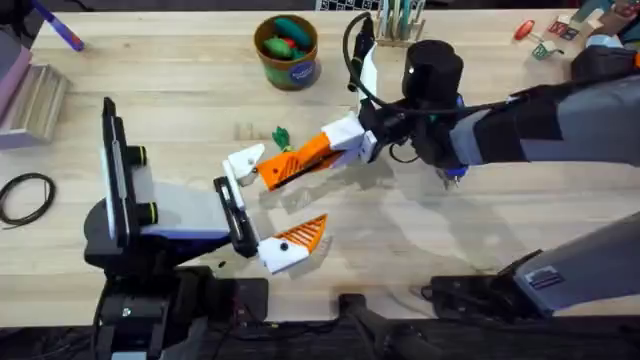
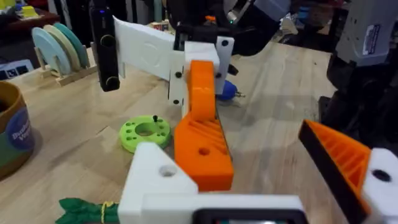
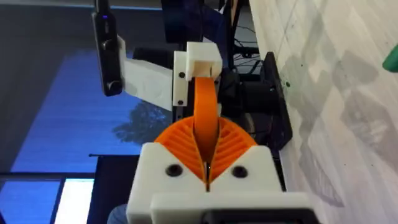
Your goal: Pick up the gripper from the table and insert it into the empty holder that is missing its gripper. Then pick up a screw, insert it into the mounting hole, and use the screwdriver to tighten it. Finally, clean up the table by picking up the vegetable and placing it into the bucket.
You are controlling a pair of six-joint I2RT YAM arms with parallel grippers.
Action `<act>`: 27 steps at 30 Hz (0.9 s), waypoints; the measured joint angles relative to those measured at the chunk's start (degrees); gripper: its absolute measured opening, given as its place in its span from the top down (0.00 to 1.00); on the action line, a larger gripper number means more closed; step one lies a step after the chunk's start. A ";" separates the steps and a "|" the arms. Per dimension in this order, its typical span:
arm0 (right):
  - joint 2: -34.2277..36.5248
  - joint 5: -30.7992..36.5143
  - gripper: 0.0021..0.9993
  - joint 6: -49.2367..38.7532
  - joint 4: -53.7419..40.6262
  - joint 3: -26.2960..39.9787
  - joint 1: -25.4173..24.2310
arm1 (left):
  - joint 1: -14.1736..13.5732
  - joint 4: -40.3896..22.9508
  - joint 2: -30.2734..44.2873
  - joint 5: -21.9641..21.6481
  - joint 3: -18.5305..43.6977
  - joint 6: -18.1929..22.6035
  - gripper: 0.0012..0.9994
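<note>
Centre of the overhead frame: my right pincer reaches in from the right edge with its two fingers pressed together, the orange ribbed pads meeting face to face; whether anything is caught between them I cannot tell. Its tip lies in the gap of my left pincer, which comes up from the lower left with its fingers spread wide apart, one white finger just beside the right pincer's orange tip and the other, white and orange, lower down toward the bottom of the frame. The vegetable, a small dark-green bundle, lies on the wooden table just above the two pincers, left of centre. The bucket, a round brown tub with a blue label and green and red toy vegetables inside, stands at the top centre, well apart from both pincers. The blue screwdriver peeks out from beneath my right arm, right of centre. A green ring-shaped disc sits on the table beside the right pincer. A purple pen lies in the upper left corner.
</note>
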 joint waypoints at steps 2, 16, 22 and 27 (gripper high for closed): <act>0.00 0.24 0.99 0.00 0.00 0.01 0.00 | 0.00 0.01 0.00 0.00 0.00 0.00 0.01; 0.00 0.77 0.99 0.00 2.49 0.20 0.33 | 0.00 0.02 0.00 0.06 0.02 0.02 0.01; 0.00 1.84 0.99 0.02 2.54 0.20 0.55 | 0.02 0.02 0.01 -0.02 0.00 0.00 0.01; 0.05 2.90 0.99 0.46 2.61 0.20 0.79 | 0.22 0.02 0.00 -0.22 0.00 -0.02 0.01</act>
